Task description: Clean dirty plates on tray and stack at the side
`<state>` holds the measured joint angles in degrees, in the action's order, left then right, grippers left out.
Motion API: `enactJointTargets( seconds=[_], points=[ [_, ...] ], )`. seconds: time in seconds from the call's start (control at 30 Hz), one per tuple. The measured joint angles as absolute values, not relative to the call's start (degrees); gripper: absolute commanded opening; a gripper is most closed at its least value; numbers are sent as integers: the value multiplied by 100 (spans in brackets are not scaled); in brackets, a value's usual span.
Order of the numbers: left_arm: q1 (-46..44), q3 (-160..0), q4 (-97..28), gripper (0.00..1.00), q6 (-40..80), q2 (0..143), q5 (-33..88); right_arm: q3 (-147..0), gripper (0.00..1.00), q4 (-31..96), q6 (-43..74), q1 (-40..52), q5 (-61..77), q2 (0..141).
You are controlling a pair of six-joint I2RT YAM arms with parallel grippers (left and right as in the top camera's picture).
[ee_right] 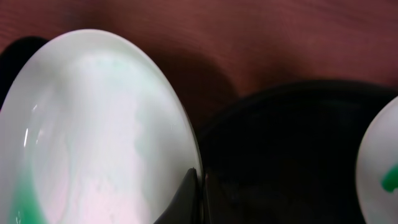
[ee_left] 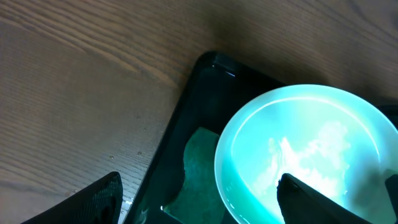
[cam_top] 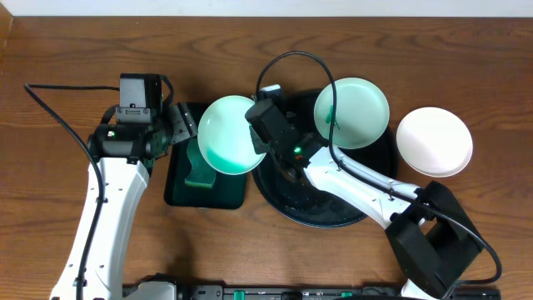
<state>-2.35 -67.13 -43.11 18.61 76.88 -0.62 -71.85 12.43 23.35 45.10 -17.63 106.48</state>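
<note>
right gripper [cam_top: 260, 143] [ee_right: 198, 193]: closed, pinching the rim of one plate [cam_top: 225, 133] at that plate's three o'clock edge; in the right wrist view the fingertips meet on the thin rim. this held plate is glossy and pale mint, with a green tinge toward its seven o'clock side. it sits off the black tray [cam_top: 333, 208], out past the tray's ten o'clock rim and over the green tray [cam_top: 225, 192]; whether it touches anything beneath, i cannot tell. left gripper [cam_top: 179, 127] [ee_left: 199, 205]: jaws spread wide, holding nothing, at the green tray's ten o'clock corner just beside the held plate's nine o'clock edge. a green pad [cam_top: 198, 171] [ee_left: 199, 158] lies in the green tray, partly under the held plate. second plate [cam_top: 354, 112]: at the black tray's one o'clock, overlapping the rim, with a small green smear [cam_top: 333, 117] near its nine o'clock side. third plate [cam_top: 434, 142]: clean white, on the table [cam_top: 83, 50] off the black tray's two o'clock, just beside the second plate. the black tray's centre is bare and glossy.
</note>
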Motion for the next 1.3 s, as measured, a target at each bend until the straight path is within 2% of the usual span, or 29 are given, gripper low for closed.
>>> enactJointTargets(
  seconds=[0.53, 0.87, 1.3],
  points=[
    [-235, -6713, -4311, 80, 1863, 7688, -62, -7915, 1, 1116, 858, 4908, -2982, 10645],
    [-235, -6713, -4311, 80, 1861, 7688, -60, -7992, 1, -272, -1057, 5535, -4589, 10645],
    [-235, -6713, -4311, 80, 1861, 7688, -62, -8014, 1, -1708, -2912, 5959, -5780, 10645]
  ],
)
